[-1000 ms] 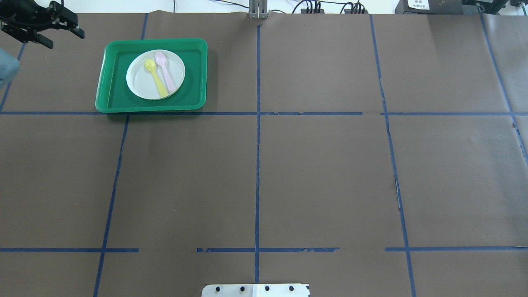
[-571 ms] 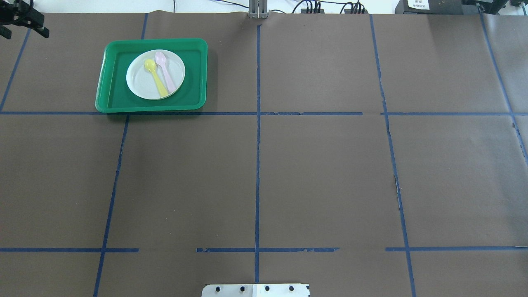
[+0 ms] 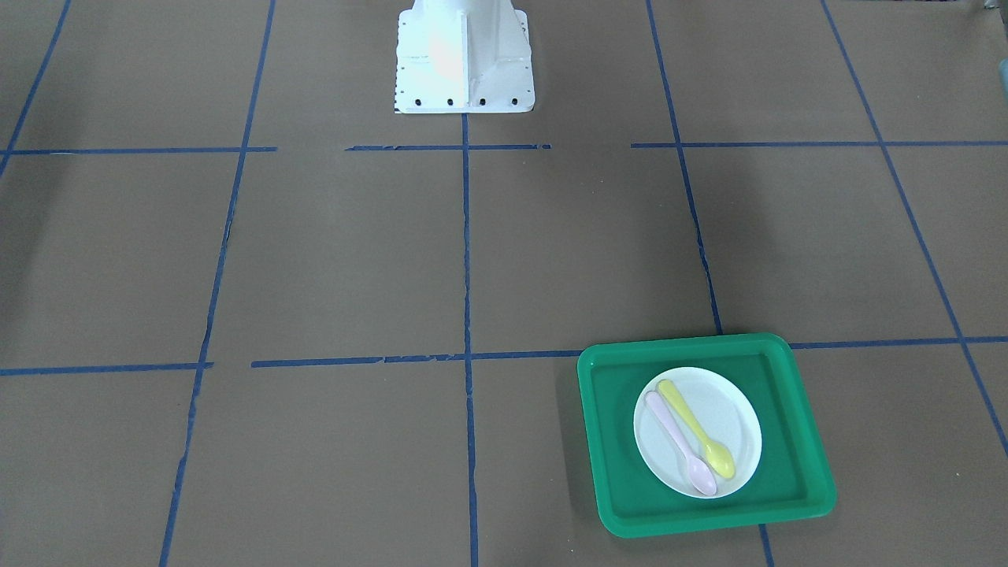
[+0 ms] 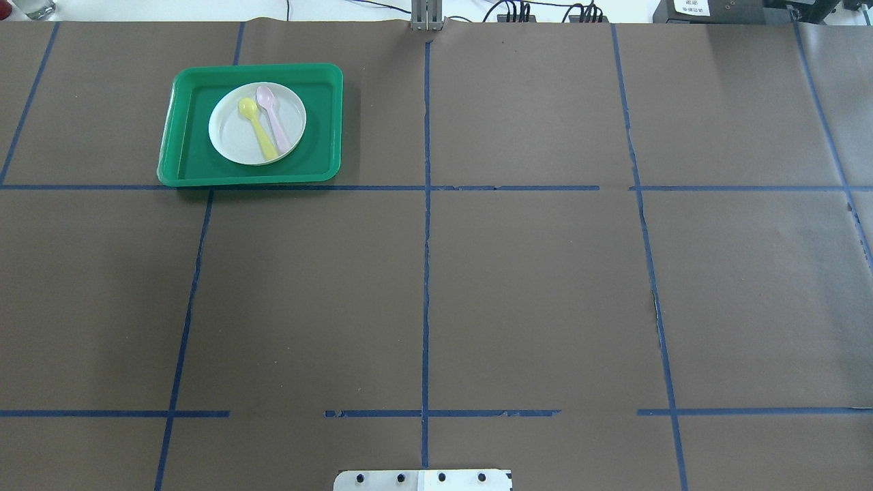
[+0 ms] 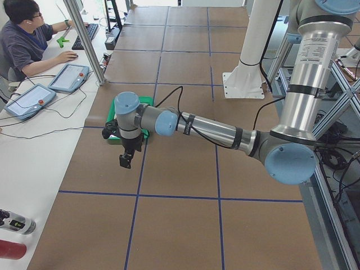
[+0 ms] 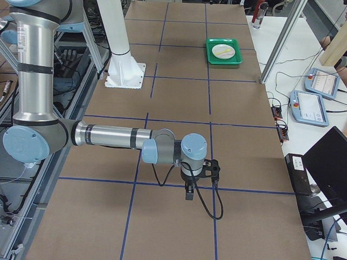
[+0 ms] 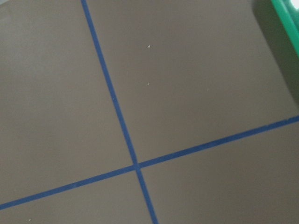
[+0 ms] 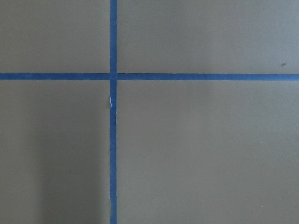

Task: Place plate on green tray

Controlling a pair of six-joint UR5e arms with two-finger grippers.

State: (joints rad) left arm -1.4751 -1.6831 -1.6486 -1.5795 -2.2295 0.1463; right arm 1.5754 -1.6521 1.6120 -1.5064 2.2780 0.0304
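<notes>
The white plate [image 4: 232, 140] lies inside the green tray [image 4: 320, 140] at the table's far left, with a yellow and a pink spoon on it. Both also show in the front-facing view, the plate [image 3: 736, 417] in the tray [image 3: 614, 441]. My left gripper [image 5: 125, 160] shows only in the exterior left view, hanging above the table just off the tray's edge [image 5: 147, 101]; I cannot tell if it is open or shut. My right gripper [image 6: 188, 195] shows only in the exterior right view, far from the tray [image 6: 223, 59]; its state cannot be told either.
The table is brown paper with blue tape lines. The robot's white base [image 3: 463, 59] stands at the near middle edge. A person sits at a side bench [image 5: 28, 39] with tablets. The left wrist view catches part of one tray side [image 7: 289, 18].
My left gripper, seen at the overhead view's top left corner before, has moved out of that view to the left. Plate, spoons and tray have not moved.
</notes>
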